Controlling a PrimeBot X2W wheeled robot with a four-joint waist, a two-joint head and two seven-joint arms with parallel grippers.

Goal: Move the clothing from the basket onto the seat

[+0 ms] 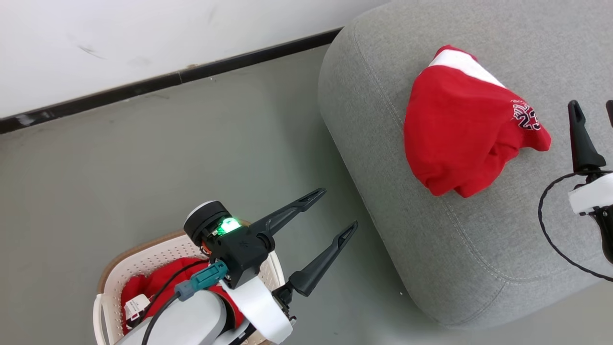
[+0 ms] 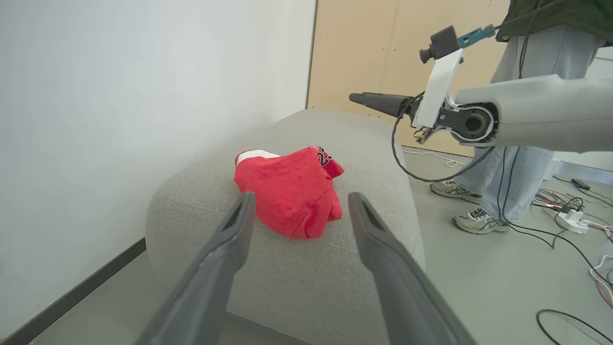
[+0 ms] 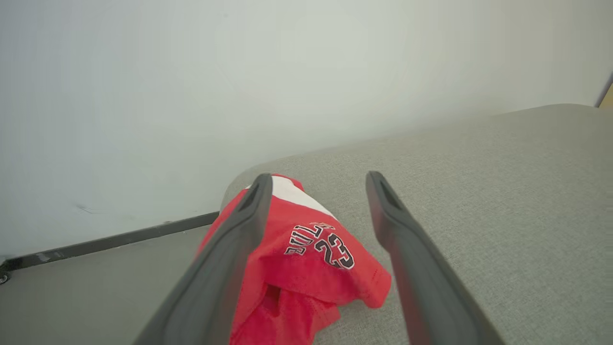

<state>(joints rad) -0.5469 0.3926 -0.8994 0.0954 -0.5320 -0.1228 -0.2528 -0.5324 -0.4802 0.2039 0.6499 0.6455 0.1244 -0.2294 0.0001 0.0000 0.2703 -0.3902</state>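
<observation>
A crumpled red piece of clothing (image 1: 459, 139) with white trim and black lettering lies on the grey seat (image 1: 431, 239). More red clothing (image 1: 158, 282) sits in the cream basket (image 1: 143, 249) at the lower left, partly hidden by my left arm. My left gripper (image 1: 339, 208) hangs open and empty over the floor between basket and seat, pointing at the seat (image 2: 297, 287) and the garment (image 2: 287, 191). My right gripper (image 1: 592, 108) is open and empty above the seat (image 3: 479, 191), just right of the garment (image 3: 311, 254).
A white wall with a dark skirting (image 1: 167, 81) runs behind the grey floor. Beside the seat stands a person (image 2: 507, 182) in pale trousers and trainers. Cables and a power strip (image 2: 570, 218) lie on the floor there.
</observation>
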